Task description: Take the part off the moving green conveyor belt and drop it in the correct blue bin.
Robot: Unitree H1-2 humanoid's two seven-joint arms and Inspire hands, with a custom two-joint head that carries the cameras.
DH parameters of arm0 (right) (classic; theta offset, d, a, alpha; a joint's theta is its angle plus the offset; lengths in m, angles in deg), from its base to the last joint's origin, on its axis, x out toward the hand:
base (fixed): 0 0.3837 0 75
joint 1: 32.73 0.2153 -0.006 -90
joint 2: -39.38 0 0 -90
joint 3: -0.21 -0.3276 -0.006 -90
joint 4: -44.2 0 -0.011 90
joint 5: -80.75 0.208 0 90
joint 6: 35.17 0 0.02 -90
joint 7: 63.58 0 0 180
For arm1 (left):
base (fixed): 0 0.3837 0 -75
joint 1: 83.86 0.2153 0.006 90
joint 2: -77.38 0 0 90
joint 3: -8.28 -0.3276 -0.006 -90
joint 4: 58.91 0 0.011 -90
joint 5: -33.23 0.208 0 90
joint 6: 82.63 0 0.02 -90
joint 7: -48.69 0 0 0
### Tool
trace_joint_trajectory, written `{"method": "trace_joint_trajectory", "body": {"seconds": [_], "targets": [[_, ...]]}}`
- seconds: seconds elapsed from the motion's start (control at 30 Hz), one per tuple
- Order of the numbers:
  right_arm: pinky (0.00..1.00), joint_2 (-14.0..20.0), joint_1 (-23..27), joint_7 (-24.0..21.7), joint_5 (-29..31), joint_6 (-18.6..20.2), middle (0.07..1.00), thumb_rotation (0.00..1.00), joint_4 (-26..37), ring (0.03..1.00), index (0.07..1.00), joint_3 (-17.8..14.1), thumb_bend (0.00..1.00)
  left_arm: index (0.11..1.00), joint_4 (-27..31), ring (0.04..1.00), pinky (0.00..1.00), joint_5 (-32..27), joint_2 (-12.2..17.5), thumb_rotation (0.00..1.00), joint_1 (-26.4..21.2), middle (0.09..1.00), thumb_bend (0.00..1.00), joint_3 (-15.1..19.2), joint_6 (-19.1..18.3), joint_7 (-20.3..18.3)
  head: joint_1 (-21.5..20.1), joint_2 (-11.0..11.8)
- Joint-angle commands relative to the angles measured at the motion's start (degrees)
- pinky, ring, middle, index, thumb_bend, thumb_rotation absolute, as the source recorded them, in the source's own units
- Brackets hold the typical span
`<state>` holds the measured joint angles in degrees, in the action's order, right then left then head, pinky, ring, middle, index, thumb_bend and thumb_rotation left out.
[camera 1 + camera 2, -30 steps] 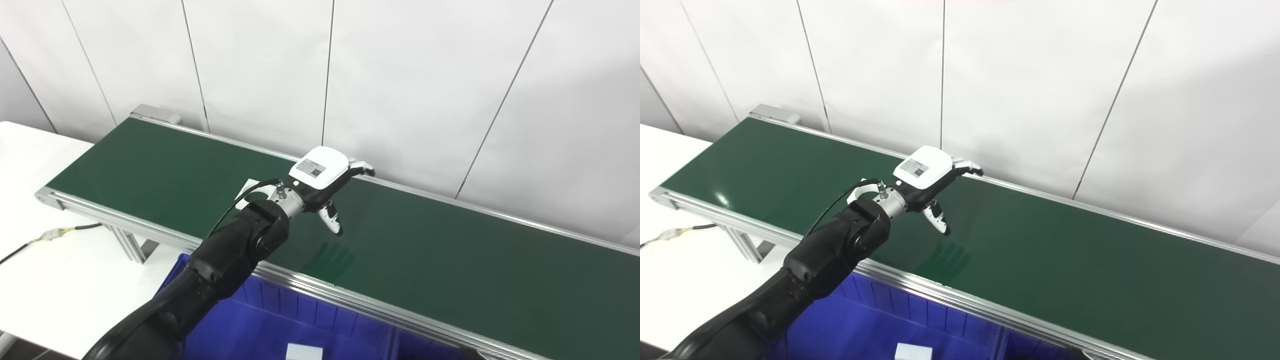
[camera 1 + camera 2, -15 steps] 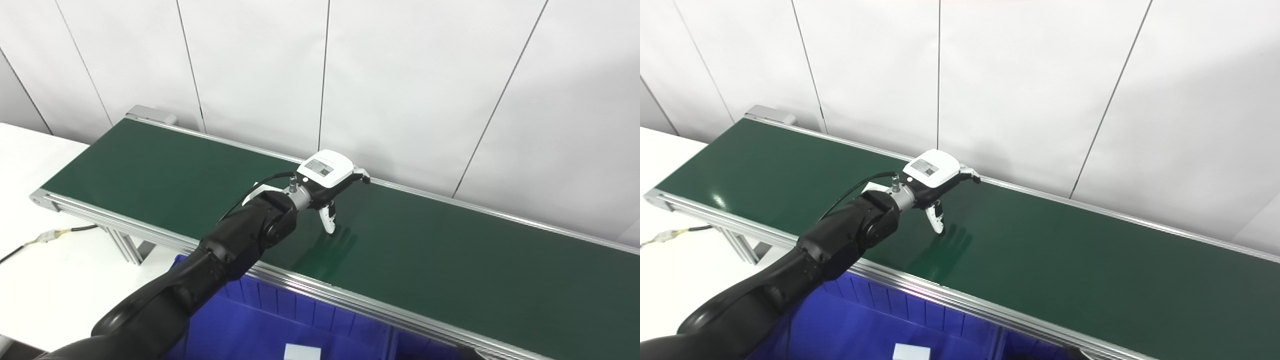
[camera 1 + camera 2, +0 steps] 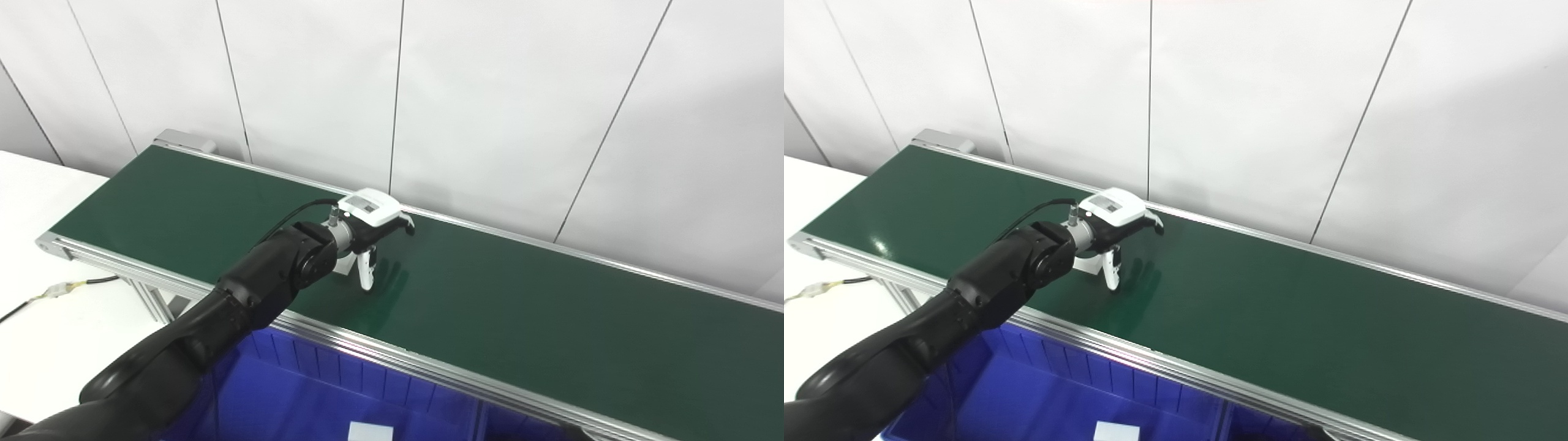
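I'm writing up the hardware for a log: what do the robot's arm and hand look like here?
Only the left arm shows: glossy black, rounded segments, a metal wrist collar and a thin black cable looping to it. The left hand has a white back with a small printed label, black palm, white fingers.

The left robot hand [image 3: 373, 223] hangs over the belt [image 3: 520, 306], with the part [image 3: 1088, 263] just under its wrist on the belt. The bin [image 3: 318, 392] sits nearer, below the belt's front rail, holding a block [image 3: 370, 431]. The counter [image 3: 55, 343] lies left.
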<state>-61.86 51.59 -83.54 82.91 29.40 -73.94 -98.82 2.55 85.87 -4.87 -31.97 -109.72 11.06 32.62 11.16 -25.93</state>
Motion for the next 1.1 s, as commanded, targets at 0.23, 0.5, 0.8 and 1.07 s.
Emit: {"method": "trace_joint_trajectory", "body": {"seconds": [0.23, 0.5, 0.8, 1.07], "targets": [[0.73, -0.17, 0.19, 0.65, 0.06, -1.51, 0.86, 0.32, 1.42, 0.79, 0.782, 0.81, 1.0, 0.824, 1.1, 0.817, 0.63, -0.36, 2.71, 0.08, -3.72, 0.877, 1.0, -0.67, 1.04, -2.32, -0.41, -0.19], [0.72, -0.16, 0.0, 0.94, 0.15, -1.51, 0.853, 0.32, 1.69, 0.788, 0.777, 0.92, 1.0, 0.845, -1.4, 0.84, 0.69, 1.27, 1.56, 0.08, -3.24, 0.889, 1.0, -1.1, 0.66, 2.59, -0.81, -0.05], [0.72, -0.18, -0.33, 2.53, -0.68, -1.51, 0.854, 0.33, 1.91, 0.787, 0.776, 1.82, 1.0, 0.856, -3.61, 0.861, 0.68, 4.43, 0.84, 0.11, -3.85, 0.912, 1.0, -2.71, 0.88, 10.36, -1.37, -0.02], [0.72, -0.03, -0.55, 3.66, -0.72, -1.51, 0.853, 0.33, 2.13, 0.786, 0.779, 2.71, 1.0, 0.839, -8.7, 0.857, 0.75, 6.12, -1.03, 0.12, -5.21, 0.903, 1.0, -4.76, 0.51, 14.04, -2.03, 0.06]]}}
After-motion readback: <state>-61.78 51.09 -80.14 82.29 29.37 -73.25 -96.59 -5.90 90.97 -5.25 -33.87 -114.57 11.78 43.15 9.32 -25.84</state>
